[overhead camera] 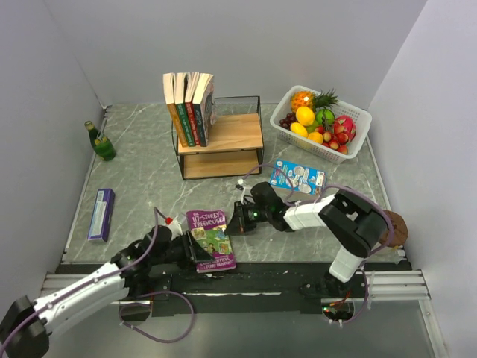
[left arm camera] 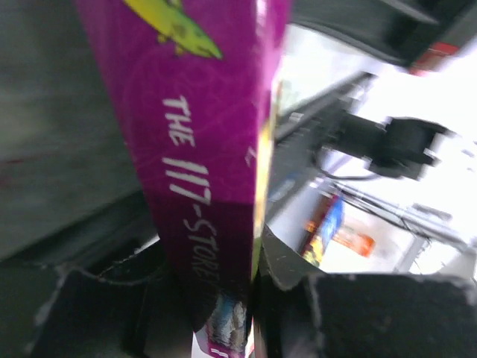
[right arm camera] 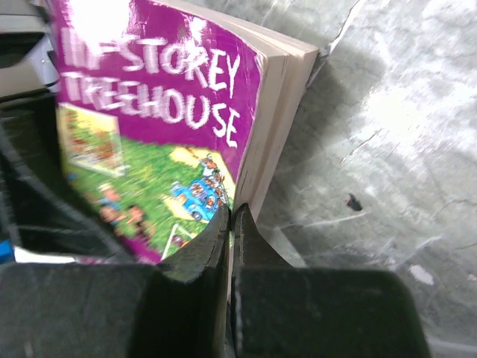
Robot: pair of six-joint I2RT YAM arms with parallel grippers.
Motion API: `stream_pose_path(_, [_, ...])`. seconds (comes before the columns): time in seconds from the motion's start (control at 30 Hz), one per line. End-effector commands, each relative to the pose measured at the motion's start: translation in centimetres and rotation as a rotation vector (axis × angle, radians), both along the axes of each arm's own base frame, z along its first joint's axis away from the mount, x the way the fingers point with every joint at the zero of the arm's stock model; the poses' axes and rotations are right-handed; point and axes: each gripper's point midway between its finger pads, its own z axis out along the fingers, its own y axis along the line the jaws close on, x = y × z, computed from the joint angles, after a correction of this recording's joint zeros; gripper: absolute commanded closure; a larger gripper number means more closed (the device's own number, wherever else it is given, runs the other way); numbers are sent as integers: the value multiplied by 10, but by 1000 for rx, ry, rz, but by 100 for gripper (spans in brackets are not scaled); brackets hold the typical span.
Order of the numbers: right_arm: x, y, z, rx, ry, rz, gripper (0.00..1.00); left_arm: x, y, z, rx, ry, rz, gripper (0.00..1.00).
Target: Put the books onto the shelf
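Purple book (overhead camera: 211, 240): lies cover up at 6 o'clock on the table (overhead camera: 149, 179), right by the near edge.
- Left gripper (overhead camera: 191, 252) is at the book's 9 o'clock side, clamped on the spine edge. Its wrist view shows the spine pinched between both fingers (left arm camera: 112, 313).
- Right gripper (overhead camera: 237, 221) is at the book's 2 o'clock corner, jaws pressed together and holding nothing. Its tips are at the page edge; I cannot tell whether they touch.
- Light-blue patterned book (overhead camera: 298, 177) lies flat, 2 o'clock from the purple one and apart from it.
- Blue box (overhead camera: 101, 214) sits at 9 o'clock, near the left wall.
- Shelf (overhead camera: 235, 133) stands at 12 o'clock. A row of books (overhead camera: 190, 108) stands upright on the left end of its top board.
- Green bottle (overhead camera: 99, 142) is at 10 o'clock.
- Fruit basket (overhead camera: 356, 112) is at 1 o'clock.
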Motion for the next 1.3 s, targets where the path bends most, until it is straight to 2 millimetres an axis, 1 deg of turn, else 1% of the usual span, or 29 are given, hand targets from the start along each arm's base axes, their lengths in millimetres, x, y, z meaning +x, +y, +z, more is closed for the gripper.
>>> stream_pose_path(0.0, [-48,-20,-14,-141,74,83,100,22,5,28,-28,-137,93,99])
stream_pose_path(0.03, [-44,-17,3,-136,-1,82,100,30,11,35,-2,-180,127,99])
stream_pose_path(0.07, [-43,-19,8,-163,-27,65,93,35,13,59,-14,-225,150,99])
stream_pose_path(0.1, [-43,-25,13,-207,-44,48,78,34,19,57,34,-231,151,99])
stream_pose_path(0.13, [-35,-30,25,-232,-110,-6,69,39,25,63,64,-252,178,99])
stream_pose_path(0.17, [-36,-32,31,-257,-145,-21,61,41,26,81,55,-280,187,99])
stream_pose_path(0.2, [-35,-35,38,-274,-168,-44,52,41,26,86,60,-292,177,99])
stream_pose_path(0.23, [-29,-45,52,-304,-212,-101,48,42,27,90,67,-299,184,99])
stream_pose_path(0.3, [-33,-51,66,-325,-245,-129,43,46,29,109,72,-344,188,99])
stream_pose_path(0.33, [-34,-58,82,-322,-264,-159,43,46,31,115,81,-359,186,99])
stream_pose_path(0.4, [-33,-66,100,-321,-316,-207,41,49,34,136,84,-416,192,99])
stream_pose_path(0.43, [-32,-68,123,-271,-345,-231,41,49,35,140,93,-424,184,99])
stream_pose_path(0.47, [-33,-76,128,-285,-358,-250,41,49,35,155,80,-452,182,99])
stream_pose_path(0.5, [-34,-77,139,-265,-373,-255,41,50,36,159,92,-484,165,99])
stream_pose_path(0.53, [-34,-80,162,-216,-402,-272,41,50,36,165,95,-505,157,99])
stream_pose_path(0.57, [-35,-84,170,-218,-412,-277,41,51,36,179,87,-539,152,99])
stream_pose_path(0.63, [-32,-87,205,-167,-462,-293,41,53,35,193,94,-610,131,99])
stream_pose_path(0.67, [-33,-93,211,-185,-469,-294,41,56,33,210,78,-648,131,99])
stream_pose_path(0.7, [-30,-94,236,-154,-505,-309,41,64,36,219,106,-705,146,99])
stream_pose_path(0.73, [-28,-96,246,-150,-523,-311,41,67,35,228,108,-733,146,99])
stream_pose_path(0.77, [-28,-98,256,-143,-541,-312,41,72,32,246,104,-764,145,99])
stream_pose_path(0.8, [-25,-101,276,-124,-573,-325,41,76,28,260,101,-815,138,99])
stream_pose_path(0.87, [-22,-103,291,-121,-603,-334,40,86,18,289,92,-863,133,99])
stream_pose_path(0.9, [-22,-105,307,-103,-628,-337,40,90,12,304,76,-915,124,99])
stream_pose_path(1.07, [-12,-107,341,-84,-690,-382,39,112,-26,368,84,-1070,101,99])
stream_pose_path(1.13, [-10,-108,357,-57,-711,-399,38,113,-44,382,118,-1154,61,99])
stream_pose_path(1.17, [-5,-112,362,-61,-726,-430,38,126,-53,391,162,-1172,84,99])
stream_pose_path(1.23, [-1,-119,374,-47,-745,-473,36,133,-65,396,232,-1226,76,99])
stream_pose_path(1.27, [5,-125,378,-60,-760,-523,35,147,-70,399,267,-1239,123,99])
